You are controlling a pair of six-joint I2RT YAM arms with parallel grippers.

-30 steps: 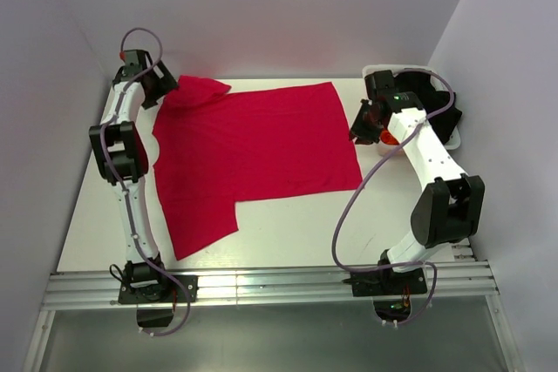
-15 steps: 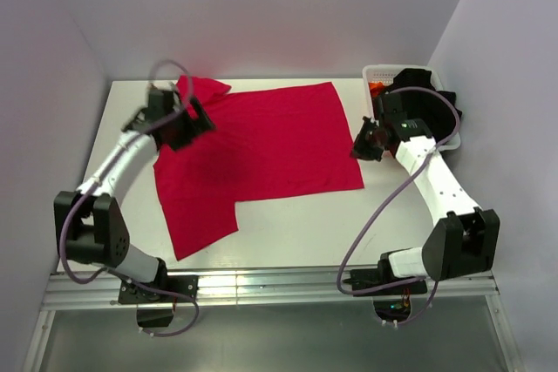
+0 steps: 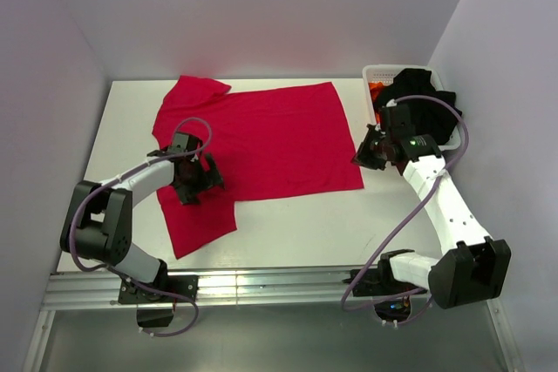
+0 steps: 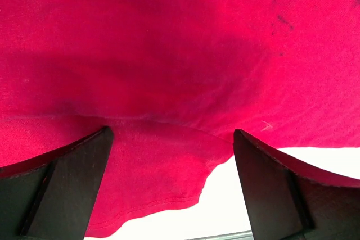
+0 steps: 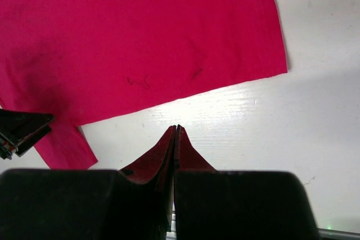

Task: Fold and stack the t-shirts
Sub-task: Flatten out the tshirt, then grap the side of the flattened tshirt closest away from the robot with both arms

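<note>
**Top external view: red shirt spread flat, nothing gripped**

The red shirt (image 3: 261,141) is spread flat on the bench (image 3: 296,233). A black shirt (image 3: 423,98) and orange cloth (image 3: 376,87) are heaped in the basket (image 3: 377,70) at the right. The left gripper (image 3: 193,182) is held wide open over the shirt where the near sleeve joins the body. The right gripper (image 3: 368,152) is closed on nothing, over bare bench just beside the hem.

The cloth is judged light, limp and prone to bunching, so a hem corner or sleeve edge is best pinched. The basket's contents are largely hidden. Whether the left fingers (image 4: 67,184) touch the cloth cannot be told.
</note>
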